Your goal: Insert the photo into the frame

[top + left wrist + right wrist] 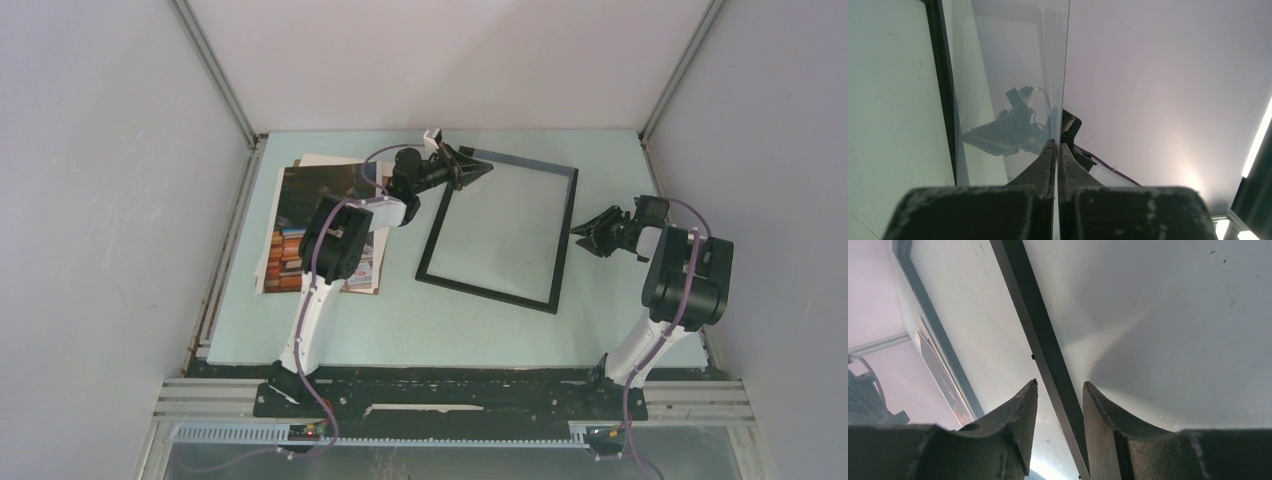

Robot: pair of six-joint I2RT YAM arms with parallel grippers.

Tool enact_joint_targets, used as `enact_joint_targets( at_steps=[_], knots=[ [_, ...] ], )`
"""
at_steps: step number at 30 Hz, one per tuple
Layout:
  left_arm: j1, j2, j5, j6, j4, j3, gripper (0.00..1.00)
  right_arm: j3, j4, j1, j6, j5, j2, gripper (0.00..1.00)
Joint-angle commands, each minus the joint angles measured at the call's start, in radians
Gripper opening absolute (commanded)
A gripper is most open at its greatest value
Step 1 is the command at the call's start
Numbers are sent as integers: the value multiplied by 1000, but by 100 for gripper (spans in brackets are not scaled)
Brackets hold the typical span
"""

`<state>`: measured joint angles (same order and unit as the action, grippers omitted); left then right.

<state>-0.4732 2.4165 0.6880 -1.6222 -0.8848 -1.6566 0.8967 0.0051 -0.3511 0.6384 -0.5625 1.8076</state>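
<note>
L gripper (1055, 146) clenched on clear pane (1008, 75) edge at frame (565, 240) far-left corner — R gripper (1060, 384) jaws apart, straddling frame's right edge; photo (290, 212) lies left, apart.

A cream sheet (325, 161) lies at the pale-green table's (400, 320) far left.

A pale green desk (480, 335) stands boxed by plain white walls (100, 200) on three sides, aluminium posts (215, 70) in the far corners, an aluminium rail (200, 398) along its near edge.
</note>
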Motion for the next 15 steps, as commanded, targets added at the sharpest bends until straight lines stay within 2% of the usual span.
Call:
enact_joint_targets(
  at_steps=[1, 15],
  knots=[
    [-14, -74, 7, -21, -102, 37, 0, -1, 28, 6, 9, -8, 6, 46],
    [-33, -117, -17, -122, -272, 99, 0, -1, 25, 10, 8, -2, 5, 46]
  ],
)
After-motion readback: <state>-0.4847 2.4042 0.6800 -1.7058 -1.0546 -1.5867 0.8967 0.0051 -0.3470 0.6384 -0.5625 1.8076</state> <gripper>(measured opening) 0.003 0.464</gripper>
